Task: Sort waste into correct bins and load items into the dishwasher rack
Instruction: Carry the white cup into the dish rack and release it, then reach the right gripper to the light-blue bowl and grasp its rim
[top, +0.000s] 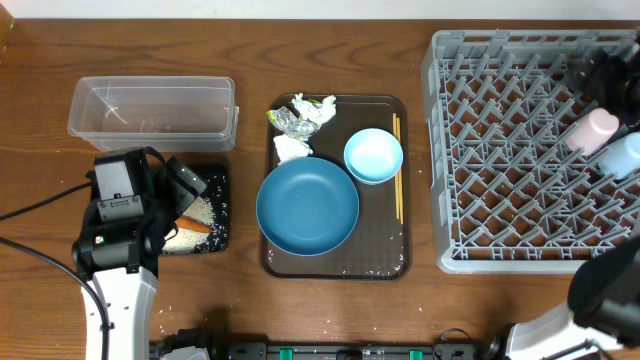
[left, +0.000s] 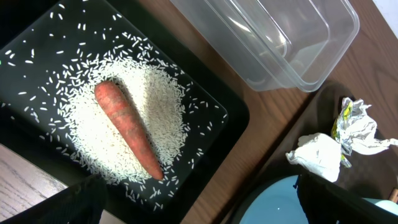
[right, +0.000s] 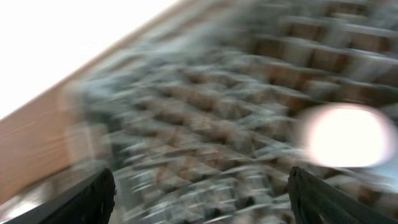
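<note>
The black tray (top: 217, 180) holds a pile of white rice (left: 149, 118) and an orange carrot piece (left: 127, 127). My left gripper (left: 199, 199) is open and empty above the tray; it also shows in the overhead view (top: 185, 190). The clear tub (top: 150, 108) behind it looks empty. Tissues (top: 293, 147) and the silvery-green wrapper (top: 300, 115) lie on the brown serving tray beside the dark-blue dish (top: 307, 205), light-blue bowl (top: 373, 155) and chopsticks (top: 397, 170). The grey rack (top: 520, 150) holds a pale pink cup (top: 592, 130) and a light-blue cup (top: 625, 155). My right gripper (right: 199, 193) is open above the rack; its view is blurred.
The dark-brown serving tray (top: 335, 265) sits mid-table with a few rice grains along its front. Loose rice grains lie on the table by the black tray's front. Cables run along the left and front edges.
</note>
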